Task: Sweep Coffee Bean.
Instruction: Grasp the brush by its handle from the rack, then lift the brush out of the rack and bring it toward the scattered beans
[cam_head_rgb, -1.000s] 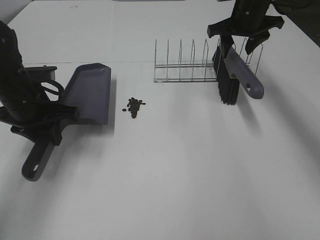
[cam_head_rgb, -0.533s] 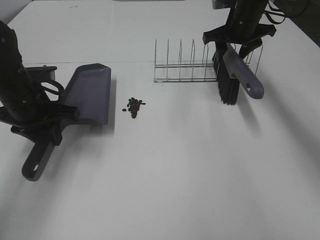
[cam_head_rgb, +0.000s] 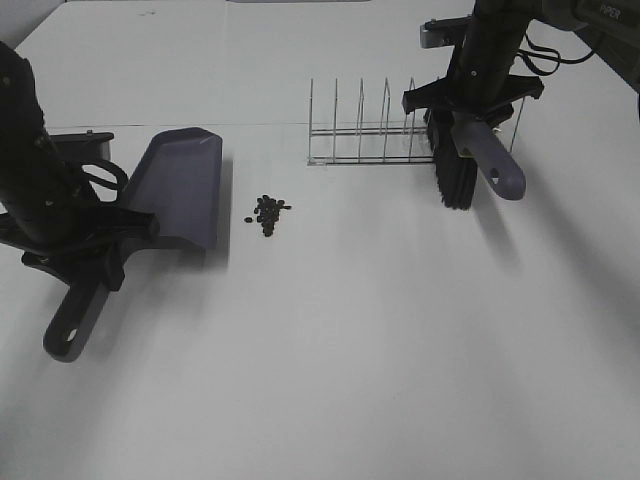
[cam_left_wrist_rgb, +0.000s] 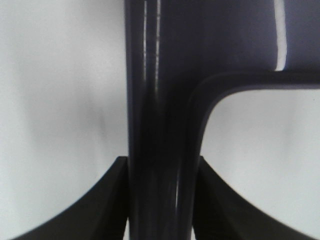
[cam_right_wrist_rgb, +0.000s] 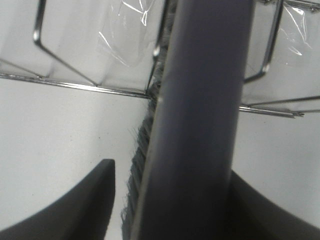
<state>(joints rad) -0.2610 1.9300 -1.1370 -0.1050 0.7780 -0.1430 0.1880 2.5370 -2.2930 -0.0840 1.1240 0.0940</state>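
Note:
A small cluster of dark coffee beans (cam_head_rgb: 267, 212) lies on the white table (cam_head_rgb: 350, 350), just right of the purple-grey dustpan (cam_head_rgb: 183, 187). My left gripper (cam_head_rgb: 92, 262) is shut on the dustpan's handle (cam_left_wrist_rgb: 159, 130), and the pan rests on the table with its mouth toward the beans. My right gripper (cam_head_rgb: 470, 98) is closing on the purple brush handle (cam_right_wrist_rgb: 200, 115). The brush (cam_head_rgb: 458, 165), with black bristles, leans in the right end of the wire rack (cam_head_rgb: 372, 132), far right of the beans.
The wire rack's thin rods (cam_right_wrist_rgb: 90, 86) stand close around the brush. The dustpan handle's end (cam_head_rgb: 68, 335) points toward the front left of the table.
My right gripper has moved left and down over the brush handle and is now closing on it. The brush has tilted slightly. The left arm, dustpan and beans have not moved.

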